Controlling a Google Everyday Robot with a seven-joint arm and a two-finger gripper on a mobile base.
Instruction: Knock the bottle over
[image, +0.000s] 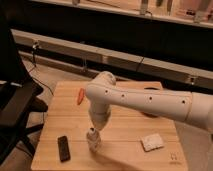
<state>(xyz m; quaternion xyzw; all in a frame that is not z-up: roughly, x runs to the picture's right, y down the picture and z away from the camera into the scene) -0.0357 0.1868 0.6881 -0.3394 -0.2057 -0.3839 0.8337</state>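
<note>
A small pale bottle (93, 142) stands upright near the front middle of the wooden table (125, 150). My white arm comes in from the right and bends down over it. My gripper (94, 131) hangs straight above the bottle, at its cap or touching its top. The arm's wrist hides the gripper's upper part.
A black phone-like object (63, 148) lies at the front left. An orange carrot-like item (80, 96) lies at the back left. A white packet (151, 142) lies at the front right. A dark round thing (150, 114) sits under my arm. A black chair (15, 110) stands left of the table.
</note>
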